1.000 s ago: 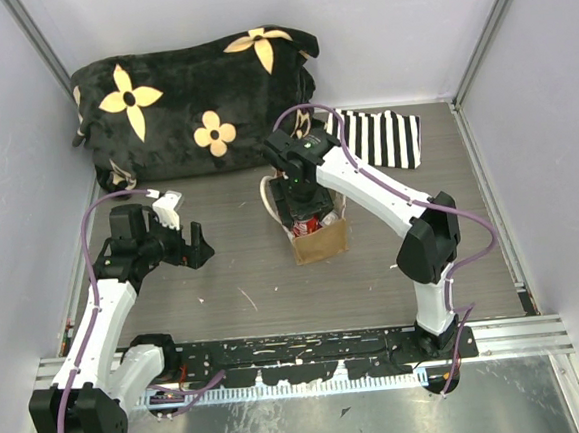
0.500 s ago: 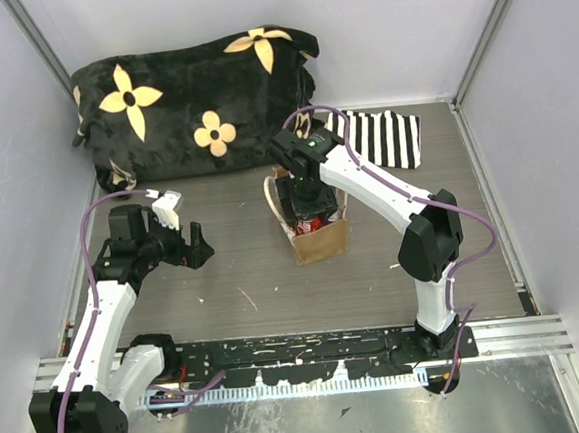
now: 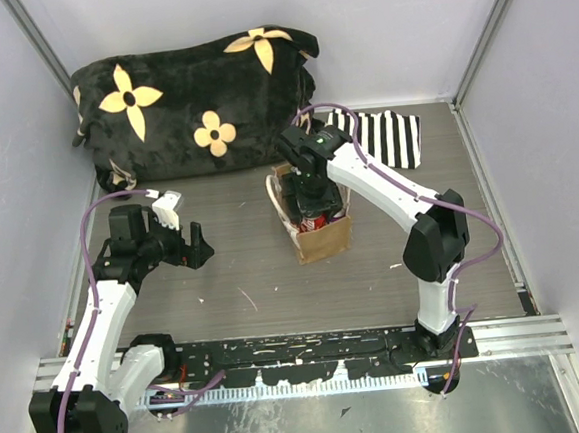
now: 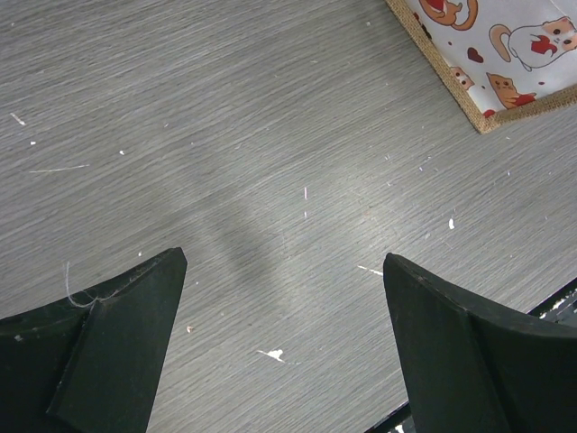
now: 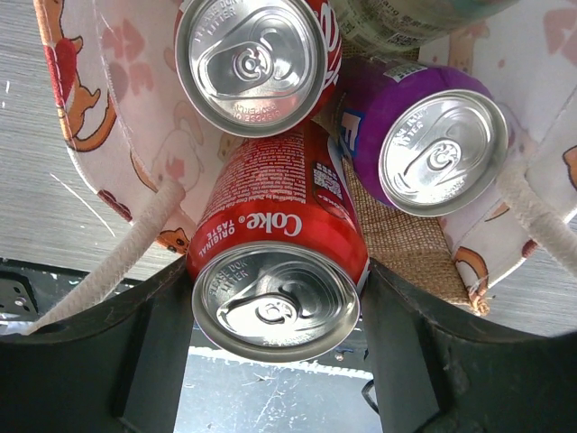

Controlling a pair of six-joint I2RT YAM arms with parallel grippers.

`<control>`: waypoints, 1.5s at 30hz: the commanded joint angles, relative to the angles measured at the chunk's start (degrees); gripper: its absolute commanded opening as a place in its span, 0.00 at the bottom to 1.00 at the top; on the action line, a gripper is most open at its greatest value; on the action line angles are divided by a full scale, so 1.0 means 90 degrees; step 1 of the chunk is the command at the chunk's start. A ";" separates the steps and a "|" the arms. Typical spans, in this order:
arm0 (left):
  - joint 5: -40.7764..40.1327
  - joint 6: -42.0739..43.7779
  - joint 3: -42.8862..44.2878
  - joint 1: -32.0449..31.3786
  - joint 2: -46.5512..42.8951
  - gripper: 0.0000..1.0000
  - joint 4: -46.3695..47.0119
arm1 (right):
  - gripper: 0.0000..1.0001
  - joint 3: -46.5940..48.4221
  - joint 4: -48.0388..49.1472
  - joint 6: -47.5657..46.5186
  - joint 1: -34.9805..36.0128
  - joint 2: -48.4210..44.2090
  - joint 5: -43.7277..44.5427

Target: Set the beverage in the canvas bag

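The canvas bag (image 3: pixel 323 238) stands upright mid-table, tan burlap with cream handles and a cat-print lining. My right gripper (image 3: pixel 311 201) is over its open mouth, shut on a red Coke can (image 5: pixel 275 298), with both fingers against the can's sides. The can's lower part reaches down into the bag (image 5: pixel 406 244). A second red can (image 5: pixel 251 59) and a purple can (image 5: pixel 433 149) stand inside the bag. My left gripper (image 3: pixel 197 246) is open and empty, over the bare table left of the bag; the wrist view shows its jaws (image 4: pixel 284 298) wide apart and a bag corner (image 4: pixel 505 54).
A black blanket with yellow flowers (image 3: pixel 195 103) lies along the back left. A flat black-and-white striped fabric piece (image 3: pixel 389 136) lies at the back right. White walls enclose the table; a metal rail (image 3: pixel 300 351) runs along the near edge.
My right gripper has shifted slightly right over the bag, still holding the Coke can. The left arm has not moved.
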 commanded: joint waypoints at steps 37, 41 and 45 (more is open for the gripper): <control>0.0133 0.0144 -0.0198 0.0031 -0.0024 0.98 0.0255 | 0.01 -0.1241 0.1475 0.0785 -0.0317 -0.0884 -0.0104; 0.0132 0.0144 -0.0208 0.0031 -0.0044 0.98 0.0265 | 0.01 -0.1578 0.1678 0.0826 -0.0296 -0.0833 -0.0069; 0.0139 0.0144 -0.0203 0.0026 -0.0035 0.98 0.0267 | 0.01 -0.1670 0.1765 0.0839 -0.0257 -0.0752 0.0021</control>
